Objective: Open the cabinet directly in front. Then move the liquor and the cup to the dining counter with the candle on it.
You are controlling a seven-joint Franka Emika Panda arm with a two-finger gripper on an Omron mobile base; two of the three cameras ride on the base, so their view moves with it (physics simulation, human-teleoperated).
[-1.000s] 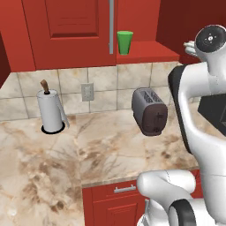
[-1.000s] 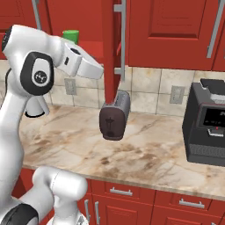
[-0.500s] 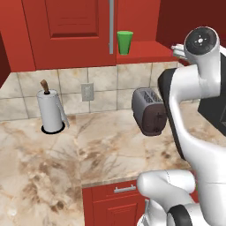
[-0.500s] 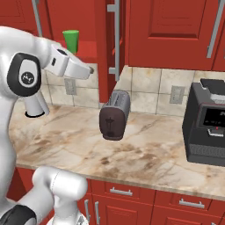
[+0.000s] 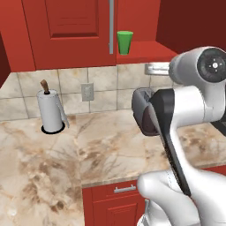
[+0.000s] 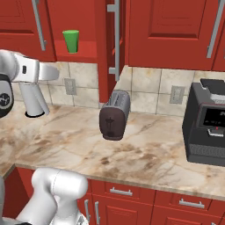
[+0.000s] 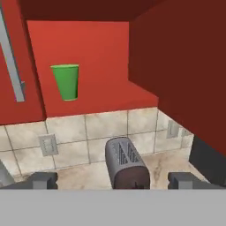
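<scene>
The cabinet (image 6: 107,44) door stands open, baring the shelf so the tool (image 7: 112,180), its fingers spread wide and empty, can face in from well back above the toaster (image 7: 126,165). The cup (image 7: 66,81), plain bright green and tapered, stands upright alone on the shelf.

white arm rising from the base and bent sharply at the elbow, forearm held level above the toaster (image 5: 145,110). the tool (image 7: 115,180) faces the toaster from the near side, slightly above it, its two dark fingertips (image 7: 42,180) spread wide apart with nothing between them.
</scene>
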